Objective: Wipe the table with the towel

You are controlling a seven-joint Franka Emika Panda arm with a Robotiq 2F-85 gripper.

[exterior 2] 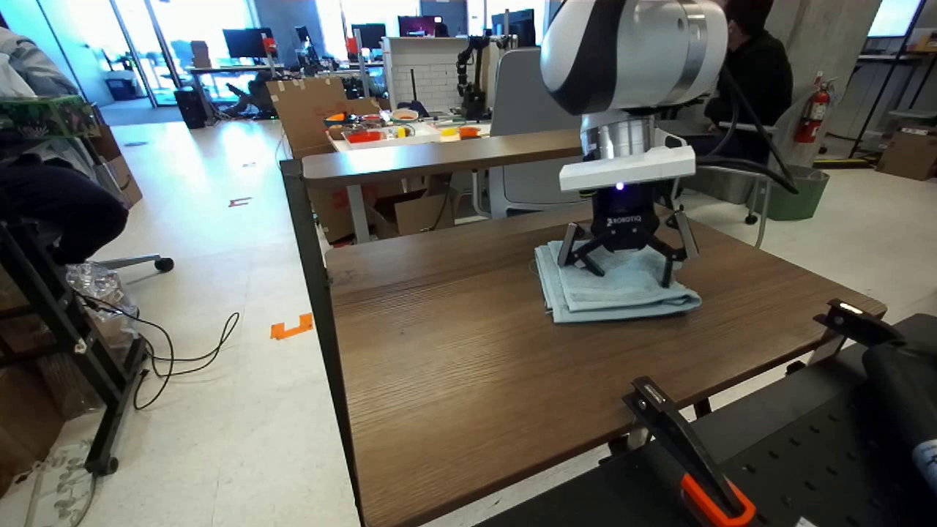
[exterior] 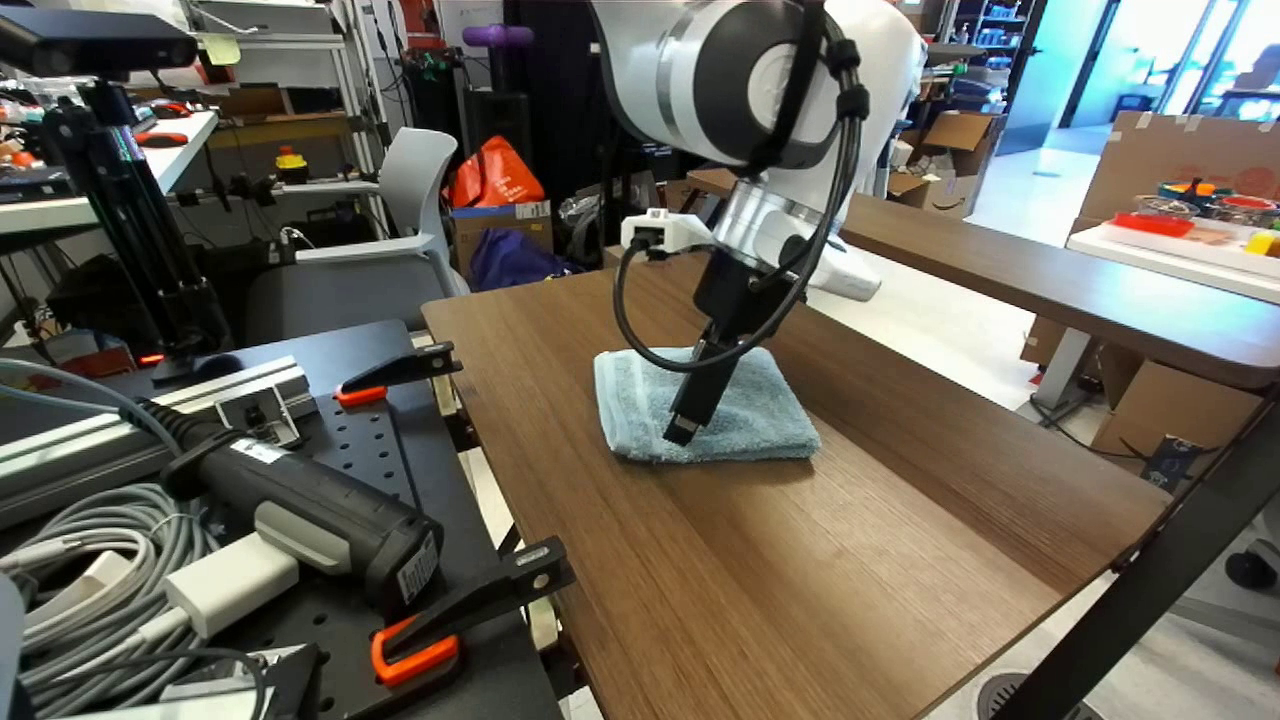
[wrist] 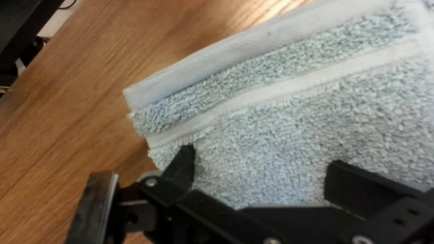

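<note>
The surface is a brown wood-grain table with a thin dark edge, set in a cluttered workroom. In both exterior views the gripper points downward; its jaws stand wide apart, holding nothing. In the wrist view, the fingertips are spread over the towel; contact with the pile cannot be confirmed. The towel, pale blue terry folded into a squarish pad, lies flat on the table, off-centre, a plain woven band visible near its edge. White lettering on the gripper's black housing reads ROBOTIQ. Above that, a white bar-shaped unit shows a violet light, under the white-and-black arm. Alongside the table, a black perforated board bears black-and-orange clamps and a black handheld tool; the tool's pale labels are too small to read. Beyond the table stands a narrower wooden bench-table. Farther out: a red fire extinguisher and a person in black.
</note>
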